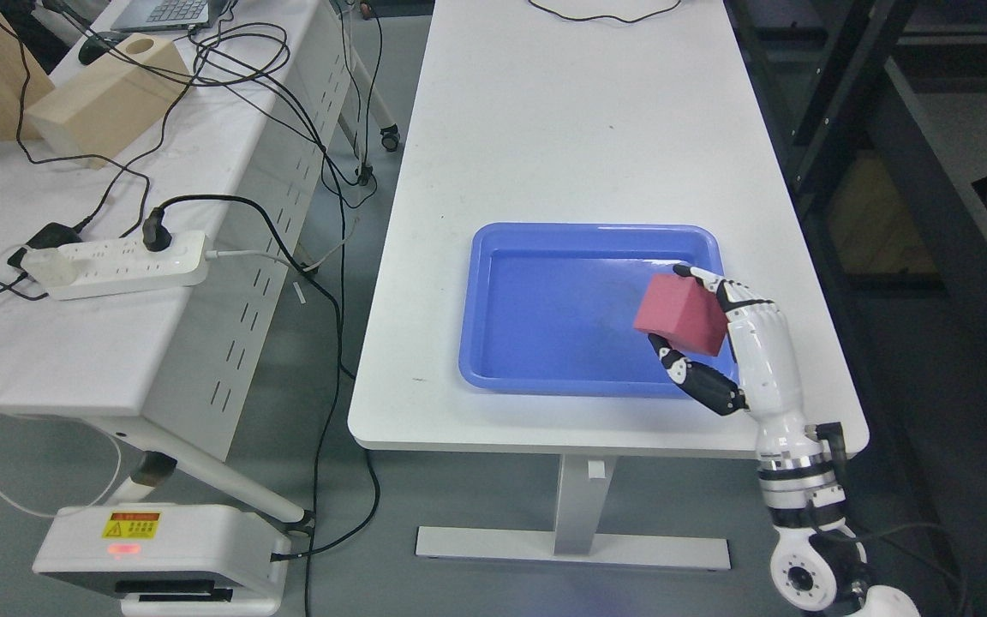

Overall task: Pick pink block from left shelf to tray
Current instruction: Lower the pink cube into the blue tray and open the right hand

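Pink block (682,315) sits in your right hand (738,338), tilted with one corner up, over the right part of the blue tray (493,343); you cannot tell from this view whether its lower edge touches the tray floor. Fingers (720,287) curl over the block's top right edge and the thumb (695,377) presses from below, so the hand is closed around the block. Your right arm (802,506) enters from the lower right corner, the white forearm rising past the table's front right corner, with the wrist joint showing below the table edge. The tray lies on the white table (579,128), nearer the front edge, its long side running left to right; apart from the block above it, the tray floor shows only faint scuff marks. A black cable (605,15) loops at the table's far end. To your left, across a gap of grey floor, a second white table (74,351) carries a white power strip (129,264) with a black plug in it, a wooden box (108,103) with a round hole in its top, a laptop (168,13) at the far edge, and a tangle of black cables running down to the floor. A white base unit (164,557) with a yellow warning label stands on the floor at lower left. Dark metal shelving (930,171) fills the right side.
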Robot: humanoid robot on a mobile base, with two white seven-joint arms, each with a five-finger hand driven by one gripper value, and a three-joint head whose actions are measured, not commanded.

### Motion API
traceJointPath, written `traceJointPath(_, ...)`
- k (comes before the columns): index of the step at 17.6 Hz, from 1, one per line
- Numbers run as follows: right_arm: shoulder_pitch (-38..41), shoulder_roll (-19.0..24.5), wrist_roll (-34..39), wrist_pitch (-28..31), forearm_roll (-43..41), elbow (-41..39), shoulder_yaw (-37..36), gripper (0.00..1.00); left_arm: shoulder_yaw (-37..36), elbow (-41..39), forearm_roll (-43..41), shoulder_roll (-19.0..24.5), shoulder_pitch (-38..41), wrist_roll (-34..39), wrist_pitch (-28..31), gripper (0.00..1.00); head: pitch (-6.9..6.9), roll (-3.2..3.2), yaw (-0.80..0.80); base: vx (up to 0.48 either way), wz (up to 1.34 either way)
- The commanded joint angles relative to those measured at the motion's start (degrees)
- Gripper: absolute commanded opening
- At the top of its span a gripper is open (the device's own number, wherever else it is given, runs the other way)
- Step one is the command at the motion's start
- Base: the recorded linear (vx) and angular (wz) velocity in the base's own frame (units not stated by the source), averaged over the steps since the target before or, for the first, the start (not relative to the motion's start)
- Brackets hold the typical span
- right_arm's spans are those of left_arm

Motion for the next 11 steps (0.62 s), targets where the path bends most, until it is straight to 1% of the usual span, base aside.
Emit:
traceJointPath(1, 0.4, -1.53, 1.38, -0.04, 7.65, 0.35, 5.4, 0.06, 0.0, -1.0, 0.0, 1.0, 1.14, 0.01, 0.01, 1.0, 0.0, 0.0, 0.0, 0.096, 0.0)
traceJointPath(4, 0.49, -1.53, 3.92, -0.04, 8.28, 0.52, 5.75, 0.06, 0.0, -1.0, 0.0, 1.0, 1.14, 0.01, 0.01, 1.0, 0.0, 0.0, 0.0, 0.085, 0.0)
traceJointPath(9, 0.58, -1.26, 4.81, -0.04, 8.27, 0.52, 6.72, 0.06, 0.0, -1.0, 0.0, 1.0, 1.14, 0.01, 0.01, 1.0, 0.0, 0.0, 0.0, 0.087, 0.0)
traceJointPath(11, 0.67, -1.09, 7.26, -0.04, 8.63, 0.7, 7.94, 0.06, 0.0, -1.0, 0.0, 1.0, 1.14, 0.01, 0.01, 1.0, 0.0, 0.0, 0.0, 0.091, 0.0)
